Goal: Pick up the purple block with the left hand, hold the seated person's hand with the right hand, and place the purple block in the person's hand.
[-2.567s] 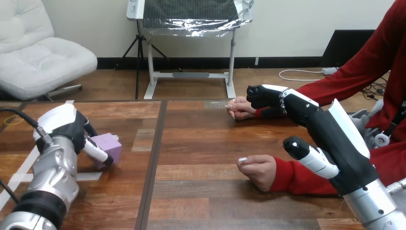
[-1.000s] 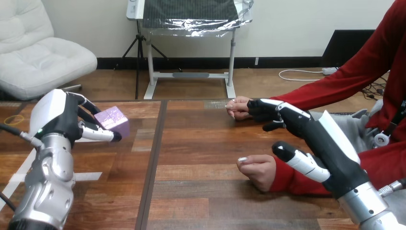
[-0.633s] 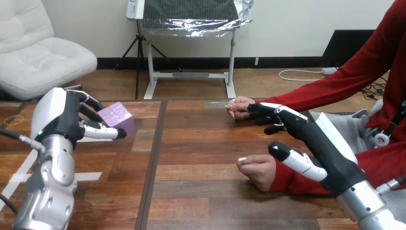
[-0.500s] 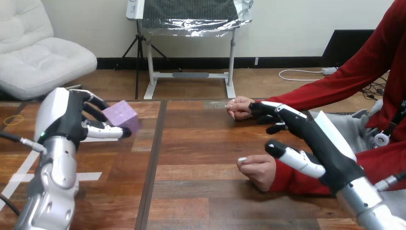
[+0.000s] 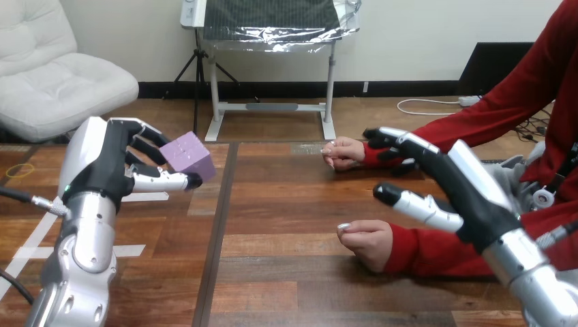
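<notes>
Head view: the purple block (image 5: 188, 154) sits clamped between the left hand's (image 5: 102, 170) curled fingers (image 5: 150, 142) and thumb (image 5: 163, 181).

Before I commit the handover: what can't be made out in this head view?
- Head view: whether the right hand touches the sleeve behind the person's far hand; its fingers overlap it, depth unclear.
- Head view: palms of the far hand and the person's near hand, hidden by curled fingers.
- Head view: purple block underside, covered by the left hand thumb.
</notes>
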Tool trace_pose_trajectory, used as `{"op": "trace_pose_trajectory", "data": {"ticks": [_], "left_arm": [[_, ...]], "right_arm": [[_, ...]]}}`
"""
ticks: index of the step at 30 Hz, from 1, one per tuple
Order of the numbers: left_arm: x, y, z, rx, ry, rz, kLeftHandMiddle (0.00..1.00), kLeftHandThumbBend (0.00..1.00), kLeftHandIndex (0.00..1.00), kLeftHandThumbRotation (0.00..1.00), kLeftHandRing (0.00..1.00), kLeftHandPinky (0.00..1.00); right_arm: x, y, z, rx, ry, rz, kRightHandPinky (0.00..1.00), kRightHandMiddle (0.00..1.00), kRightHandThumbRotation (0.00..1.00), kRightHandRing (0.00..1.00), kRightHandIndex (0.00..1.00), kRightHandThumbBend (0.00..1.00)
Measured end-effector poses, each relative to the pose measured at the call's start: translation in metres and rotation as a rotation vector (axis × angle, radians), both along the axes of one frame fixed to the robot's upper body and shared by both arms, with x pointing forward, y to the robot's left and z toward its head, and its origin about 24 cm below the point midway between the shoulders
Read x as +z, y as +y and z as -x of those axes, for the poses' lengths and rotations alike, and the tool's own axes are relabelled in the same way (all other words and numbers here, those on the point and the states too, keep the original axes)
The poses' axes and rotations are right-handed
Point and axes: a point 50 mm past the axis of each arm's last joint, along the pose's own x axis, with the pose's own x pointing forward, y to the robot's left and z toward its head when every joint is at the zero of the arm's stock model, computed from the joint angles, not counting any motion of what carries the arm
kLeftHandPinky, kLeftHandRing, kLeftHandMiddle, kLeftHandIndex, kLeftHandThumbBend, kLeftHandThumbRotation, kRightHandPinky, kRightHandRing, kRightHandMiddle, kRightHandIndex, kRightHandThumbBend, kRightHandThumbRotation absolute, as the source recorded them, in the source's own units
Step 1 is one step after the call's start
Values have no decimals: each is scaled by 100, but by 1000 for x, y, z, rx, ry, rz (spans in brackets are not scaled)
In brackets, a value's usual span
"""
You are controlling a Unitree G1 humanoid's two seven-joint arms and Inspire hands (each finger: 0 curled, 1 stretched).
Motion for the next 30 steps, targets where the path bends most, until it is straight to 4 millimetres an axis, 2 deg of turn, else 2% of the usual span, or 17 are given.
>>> {"op": "trace_pose_trajectory", "data": {"ticks": [12, 24, 30], "left_arm": [[6, -4, 2, -41, -42, 13, 36, 73, 44, 0, 27, 19], [3, -6, 5, -64, -37, 53, 33, 70, 44, 0, 23, 16], [1, -7, 7, -69, -26, 79, 34, 69, 44, 0, 24, 17]], "right_arm": [[7, -11, -12, -40, -17, 79, 72, 88, 96, 84, 89, 87], [9, -23, -20, -64, 2, 182, 68, 87, 96, 83, 88, 92], [9, -29, -22, -73, 16, 224, 67, 86, 95, 82, 87, 93]]}}
